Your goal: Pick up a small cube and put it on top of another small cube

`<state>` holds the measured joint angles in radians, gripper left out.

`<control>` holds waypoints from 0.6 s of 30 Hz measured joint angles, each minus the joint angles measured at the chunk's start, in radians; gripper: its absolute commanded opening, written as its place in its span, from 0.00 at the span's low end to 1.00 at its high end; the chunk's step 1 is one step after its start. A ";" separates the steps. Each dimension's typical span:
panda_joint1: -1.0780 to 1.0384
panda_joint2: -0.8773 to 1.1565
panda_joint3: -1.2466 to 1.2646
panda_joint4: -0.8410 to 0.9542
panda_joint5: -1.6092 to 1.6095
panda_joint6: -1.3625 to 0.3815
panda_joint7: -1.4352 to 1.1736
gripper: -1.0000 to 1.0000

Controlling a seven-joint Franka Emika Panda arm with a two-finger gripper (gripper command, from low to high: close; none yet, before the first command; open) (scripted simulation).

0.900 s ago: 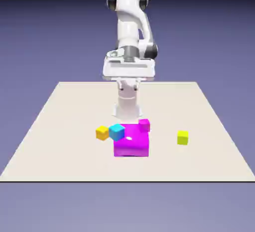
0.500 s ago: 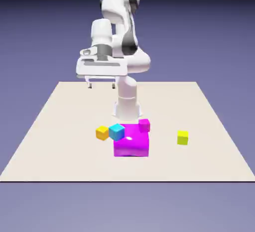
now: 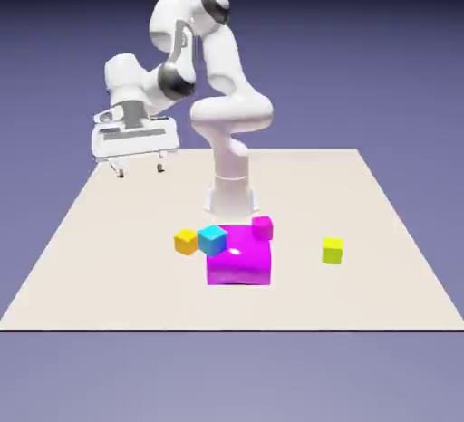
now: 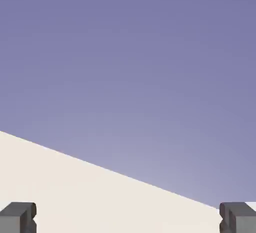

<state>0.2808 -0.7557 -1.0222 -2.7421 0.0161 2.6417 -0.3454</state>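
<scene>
- The arm (image 3: 217,94) is glossy white, built of rounded tubular links with dark grey rings at the joints.
- A white cylindrical base column (image 3: 231,189) widens slightly at its foot.
- The hand is a wide, flat white block with a grey band; any markings are too small to read.
- The gripper (image 3: 139,168) has two short, dark grey, blocky fingers (image 4: 19,217), seen at 7 and 5 o'clock in the hand view.

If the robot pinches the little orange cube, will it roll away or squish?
Probably neither. The little orange cube has flat faces and sits flat on the table, so it should slide, not roll. Its sharp edges suggest it's stiff. The cyan cube sits close beside it, so it might get bumped.
</scene>
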 measured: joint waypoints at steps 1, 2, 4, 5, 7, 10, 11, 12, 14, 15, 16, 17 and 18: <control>0.010 -0.007 -0.036 0.002 0.001 -0.014 -0.039 0.50; 0.019 -0.013 -0.072 0.005 0.001 -0.028 -0.077 0.50; 0.038 -0.026 -0.145 0.010 0.002 -0.056 -0.154 0.50; 0.048 -0.033 -0.181 0.012 0.003 -0.070 -0.193 0.50; 0.067 -0.046 -0.254 0.017 0.004 -0.098 -0.270 0.50; 0.095 -0.066 -0.362 0.024 0.006 -0.140 -0.385 0.50; 0.105 -0.072 -0.399 0.026 0.006 -0.154 -0.424 0.50; 0.114 -0.079 -0.435 0.029 0.007 -0.168 -0.462 0.50; 0.133 -0.092 -0.507 0.034 0.008 -0.196 -0.539 0.50; 0.143 -0.099 -0.544 0.036 0.009 -0.210 -0.578 0.50; 0.152 -0.105 -0.580 0.039 0.009 -0.224 -0.616 0.50; 0.162 -0.112 -0.616 0.041 0.010 -0.238 -0.655 0.50; 0.172 -0.119 -0.652 0.043 0.010 -0.252 -0.693 0.50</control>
<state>0.4523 -0.8742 -1.6746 -2.6987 0.0264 2.3895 -1.0387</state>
